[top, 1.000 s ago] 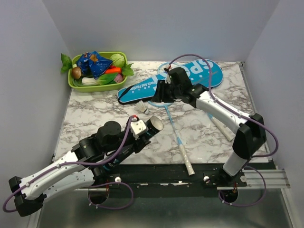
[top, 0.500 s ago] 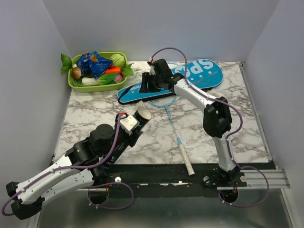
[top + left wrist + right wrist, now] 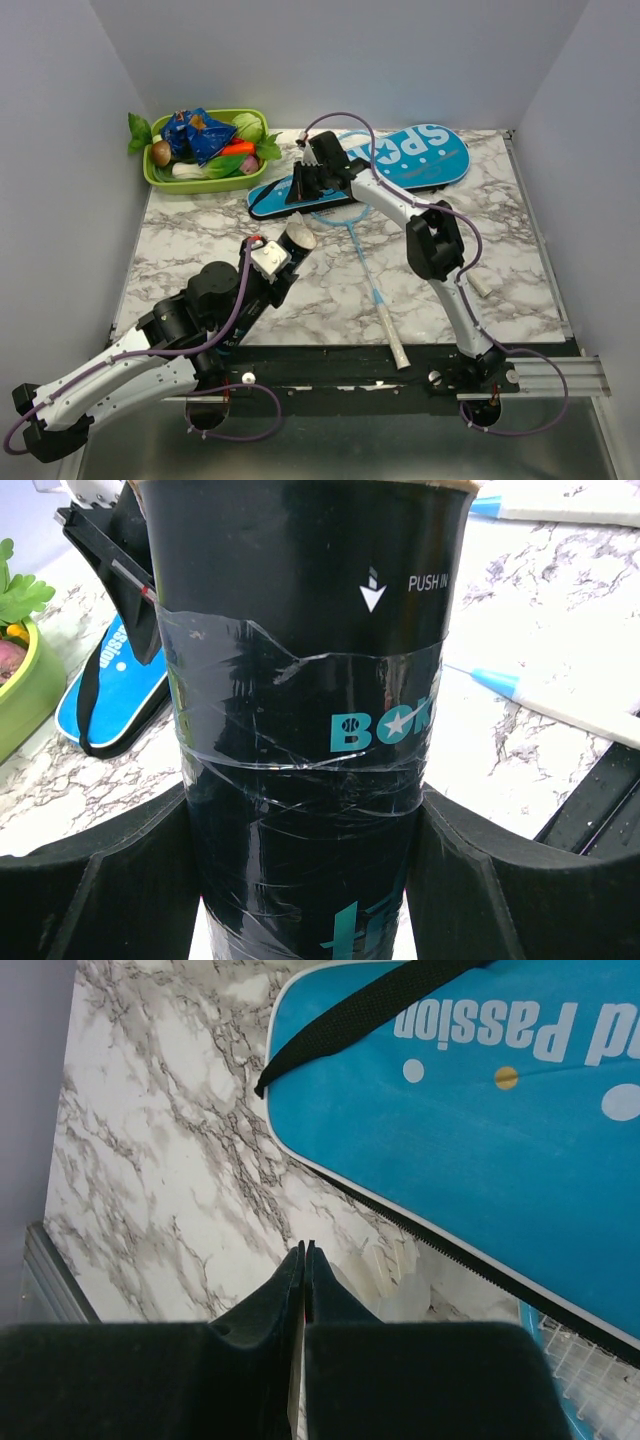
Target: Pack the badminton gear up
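Observation:
My left gripper (image 3: 279, 277) is wide open around the dark clear tube (image 3: 292, 252), holding it tilted with its open end up; the tube fills the left wrist view (image 3: 300, 680). My right gripper (image 3: 296, 190) is shut (image 3: 305, 1250), low over the narrow strap end of the blue "SPORT" cover (image 3: 420, 155). A white shuttlecock (image 3: 425, 1275) lies on the table just right of the right fingertips, by the cover's zipper edge (image 3: 480, 1140); I cannot tell if they touch. One light-blue racket (image 3: 372, 285) lies with its head under the cover. The second racket's white butt (image 3: 480, 285) shows behind the right arm.
A green tray (image 3: 160, 181) of toy vegetables stands at the back left, close to the cover's narrow end. The right arm is folded over the table's middle. Grey walls close in the left, right and back sides.
My right gripper has moved left along the cover from the racket head to the strap end, the arm folding. My left gripper has drawn the tube slightly back and left.

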Robot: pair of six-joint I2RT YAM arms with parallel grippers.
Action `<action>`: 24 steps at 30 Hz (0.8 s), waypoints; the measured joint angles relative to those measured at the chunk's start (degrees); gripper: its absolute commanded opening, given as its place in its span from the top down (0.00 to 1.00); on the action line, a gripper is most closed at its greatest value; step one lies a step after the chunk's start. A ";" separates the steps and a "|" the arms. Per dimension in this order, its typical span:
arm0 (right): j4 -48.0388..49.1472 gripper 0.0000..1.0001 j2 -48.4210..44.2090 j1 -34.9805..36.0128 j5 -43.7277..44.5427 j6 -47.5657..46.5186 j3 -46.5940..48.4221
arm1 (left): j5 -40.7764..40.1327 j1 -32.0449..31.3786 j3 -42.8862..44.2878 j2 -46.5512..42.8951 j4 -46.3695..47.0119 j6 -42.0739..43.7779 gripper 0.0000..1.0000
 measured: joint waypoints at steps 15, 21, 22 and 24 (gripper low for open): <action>-1.97 0.91 3.82 0.00 -2.19 -1.18 2.43 | -0.09 0.00 0.00 -0.13 -0.02 0.00 1.00; -2.05 0.94 3.39 -0.28 -2.16 -2.29 -1.57 | -0.07 0.00 0.00 -0.13 -0.02 0.02 1.00; -2.19 0.94 3.28 -0.35 -2.16 -2.49 -2.25 | -0.07 0.00 0.00 -0.13 -0.02 0.02 1.00; -2.45 0.95 2.69 -0.44 -2.14 -2.95 -4.57 | -0.07 0.00 0.00 -0.13 -0.02 0.00 1.00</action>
